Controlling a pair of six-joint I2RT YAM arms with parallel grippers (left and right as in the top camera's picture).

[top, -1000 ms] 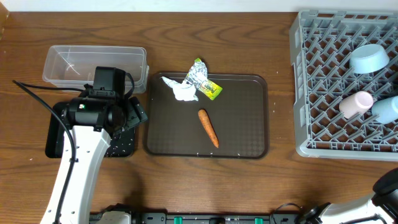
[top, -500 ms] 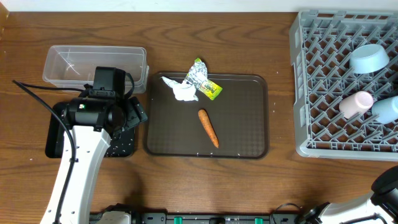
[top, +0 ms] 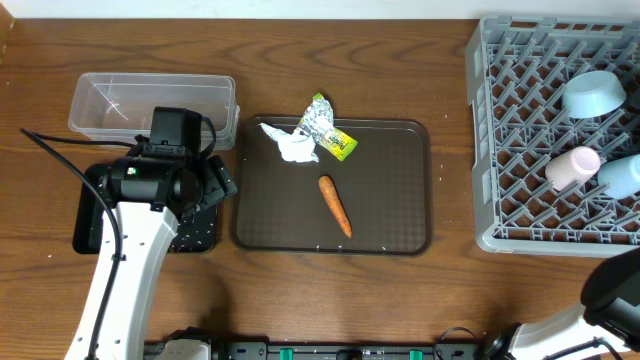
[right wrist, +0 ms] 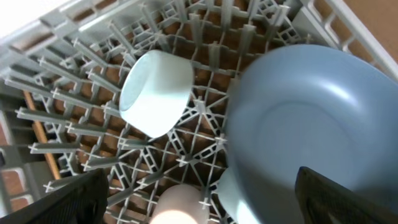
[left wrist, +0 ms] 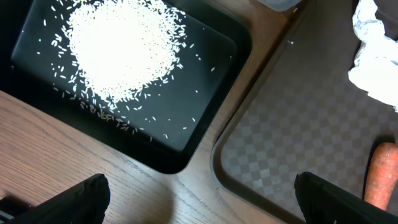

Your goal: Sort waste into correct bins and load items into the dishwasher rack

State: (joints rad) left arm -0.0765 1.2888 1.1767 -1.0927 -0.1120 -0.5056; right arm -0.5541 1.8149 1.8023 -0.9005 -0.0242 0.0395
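Creeping in from the bench's front right corner, the right arm (top: 612,295) is the only mover vs a sec ago: it shows larger and a bit further left in the overhead, while the left arm (top: 140,200) hasn't budged. The right gripper (right wrist: 199,199) has its fingers spread w/ nothing between them. It looks onto the rack (top: 520,130) at the bench's right edge, where a light-blue bowl (top: 592,93), a whitish cup (top: 572,167) and a big blue dish (right wrist: 311,124), prob. the plate, already sit among the pegs. The left gripper (left wrist: 202,199) is likewise spread and empty, hanging over the corner of the black tray (left wrist: 214,93) nearest the brown serving tray (top: 390,190), by the bench's left edge; rice (left wrist: 124,50) lies piled in that black tray. Nothing on the serving tray at mid-bench has shifted: tissue (top: 290,143) and foil wrapper (top: 325,128) at its far edge, wrapper overhanging it, carrot (top: 335,205) near its centre. Clear tub (top: 150,80) toward the far left corner shows nothing inside. My read: dish loading looks mostly done and the rice is binned; three waste pcs are left, and neither gripper is on them yet.
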